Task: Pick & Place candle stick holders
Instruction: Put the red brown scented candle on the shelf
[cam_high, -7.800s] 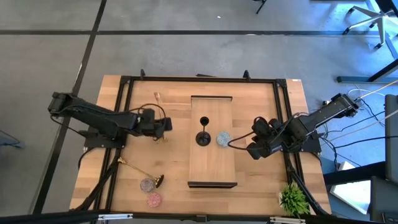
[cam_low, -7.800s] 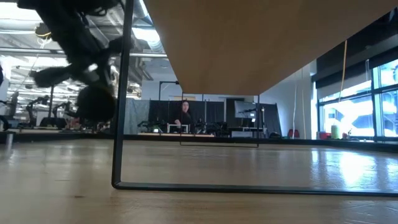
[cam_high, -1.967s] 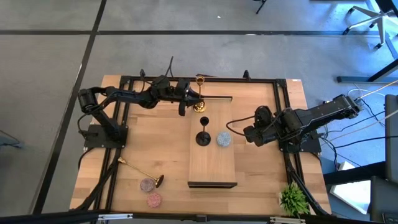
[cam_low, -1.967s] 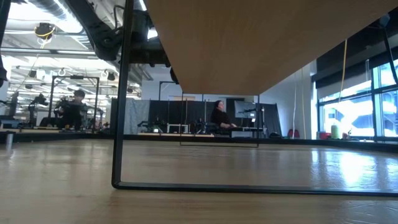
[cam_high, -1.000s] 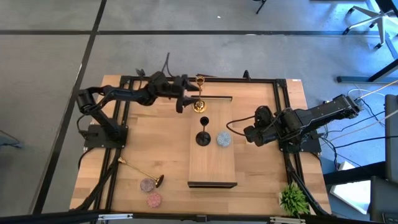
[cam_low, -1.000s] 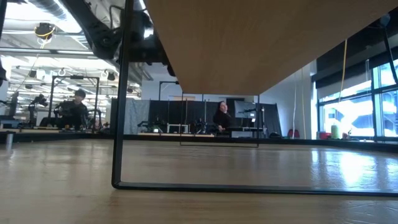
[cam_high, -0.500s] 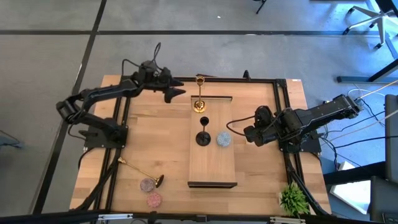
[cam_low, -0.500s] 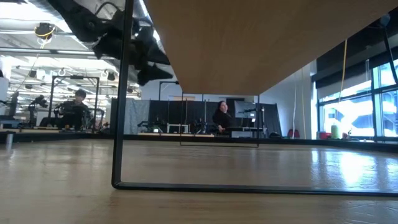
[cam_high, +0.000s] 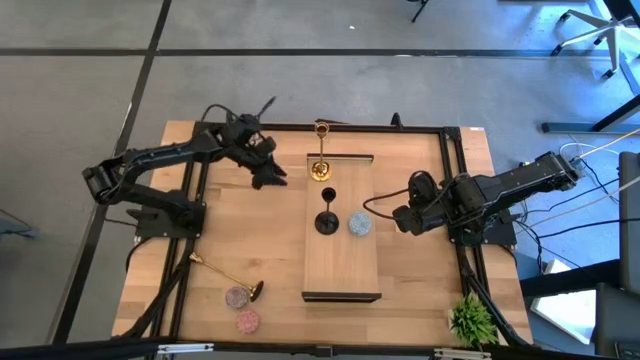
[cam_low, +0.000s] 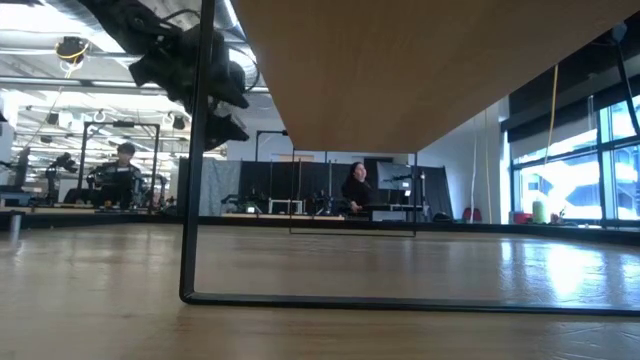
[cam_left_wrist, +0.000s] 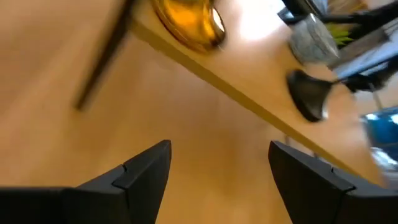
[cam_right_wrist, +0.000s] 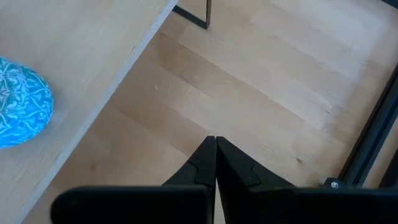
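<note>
A gold stemmed holder (cam_high: 321, 168) stands upright on its round base at the far end of a raised wooden shelf (cam_high: 340, 270). A black stemmed holder (cam_high: 327, 221) and a low light-blue one (cam_high: 359, 223) stand at the shelf's middle. On the table's near left, another gold holder (cam_high: 226, 275) lies on its side next to a mauve (cam_high: 236, 297) and a pink (cam_high: 247, 321) low holder. My left gripper (cam_high: 272, 179) hangs open above the table, left of the shelf, with nothing between its fingers (cam_left_wrist: 146, 169). My right gripper (cam_high: 398, 219) stays shut right of the shelf.
The shelf rests on thin black legs (cam_low: 194, 150) above the tabletop. A black frame (cam_high: 455, 180) runs around the table's edges. A small green plant (cam_high: 472, 320) sits at the near right corner. Bare wood lies between my left gripper and the holders at the near left.
My left gripper has drawn back from the gold holder on the shelf, toward the table's left edge and then a little toward the near edge, turning as it went. Its fingers stayed open. The gold holder has kept standing upright on the shelf.
</note>
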